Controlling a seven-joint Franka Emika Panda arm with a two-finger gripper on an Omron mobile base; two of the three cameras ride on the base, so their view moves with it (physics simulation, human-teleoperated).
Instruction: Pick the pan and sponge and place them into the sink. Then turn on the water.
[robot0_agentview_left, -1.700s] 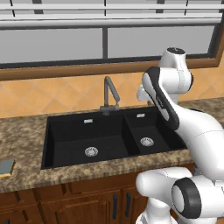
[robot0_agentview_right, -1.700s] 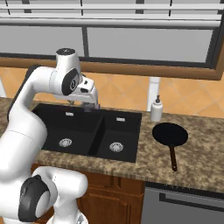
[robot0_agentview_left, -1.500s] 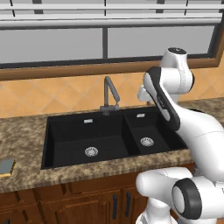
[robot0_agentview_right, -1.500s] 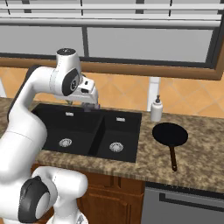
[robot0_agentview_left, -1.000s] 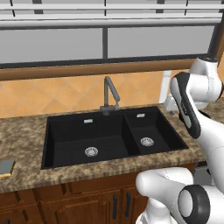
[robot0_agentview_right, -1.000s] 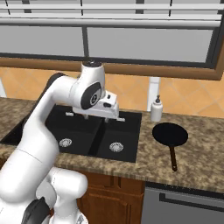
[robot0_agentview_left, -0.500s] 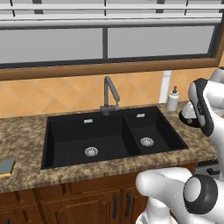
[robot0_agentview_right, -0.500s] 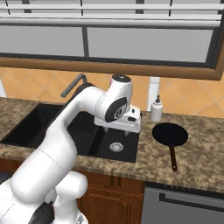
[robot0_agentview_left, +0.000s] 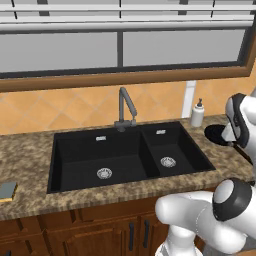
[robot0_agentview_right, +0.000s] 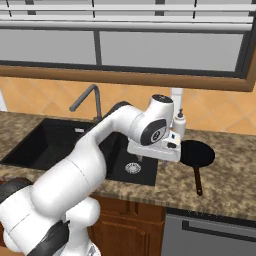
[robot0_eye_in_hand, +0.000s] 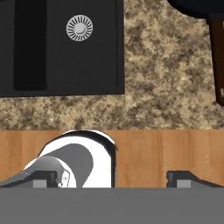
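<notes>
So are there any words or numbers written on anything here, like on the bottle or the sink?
None: no words, numbers or signs can be read anywhere.
The soap bottle is plain white, with no label showing.
The sink, the faucet and the pan bear no marks.
The sponge is plain too.

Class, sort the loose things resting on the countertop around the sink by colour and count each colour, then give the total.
Black: 1, the pan
White: 1, the soap bottle
Yellow and grey-blue: 1, the sponge
Total: 3
</notes>
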